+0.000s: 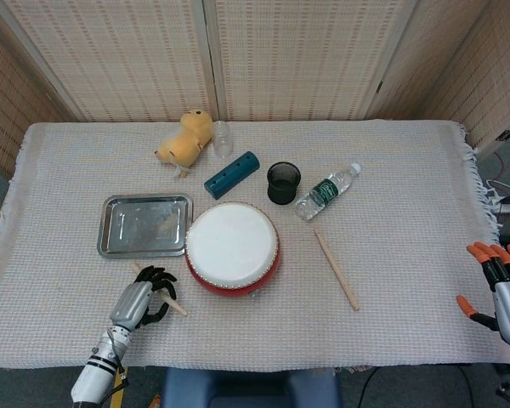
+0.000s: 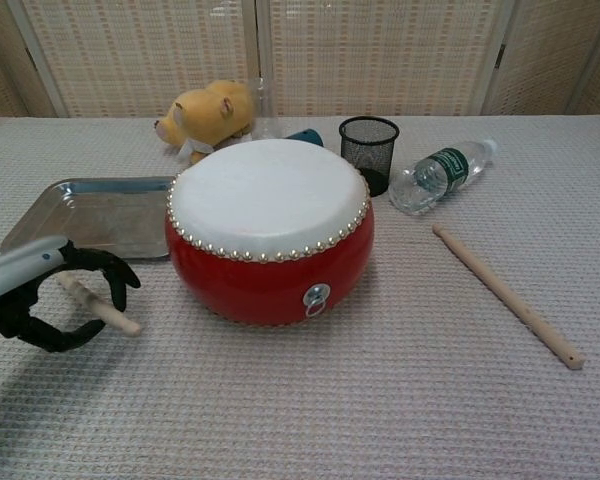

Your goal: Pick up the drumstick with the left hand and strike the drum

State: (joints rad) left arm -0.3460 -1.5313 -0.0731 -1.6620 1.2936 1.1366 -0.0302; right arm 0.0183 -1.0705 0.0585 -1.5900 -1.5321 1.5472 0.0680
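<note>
Drumstick [image 2: 98, 304] is sitting in the left hand [image 1: 140, 297], whose dark fingers [image 2: 108, 270] are curling around its shaft; the chest view is showing the stick passing through the grasp with its rounded end pointing out toward the drum, near the front-left corner of the tabletop [image 1: 408, 204].

Going down in size: the tabletop is lying under a pale woven cloth and is carrying everything else. The red drum [image 1: 233, 248] with its white skin is standing upright near the middle, just right of the left hand and apart from it. A steel tray [image 1: 144, 224] is lying just left of the drum, behind the left hand. A second wooden stick [image 1: 336, 269] is lying flat to the right of the drum, apart from it. A clear water bottle [image 1: 325, 191] with a green label is lying on its side behind that stick, near a black mesh cup [image 1: 283, 183] that is standing upright behind the drum. A teal cylinder [image 1: 232, 174] is lying left of the cup, and a yellow plush toy [image 1: 186, 140] is resting further back, with a small clear glass [image 1: 222, 138] just beside it.

The right hand [image 1: 503, 285], with orange fingertips, is hanging off the right edge of the tabletop, fingers spread and holding nothing.
</note>
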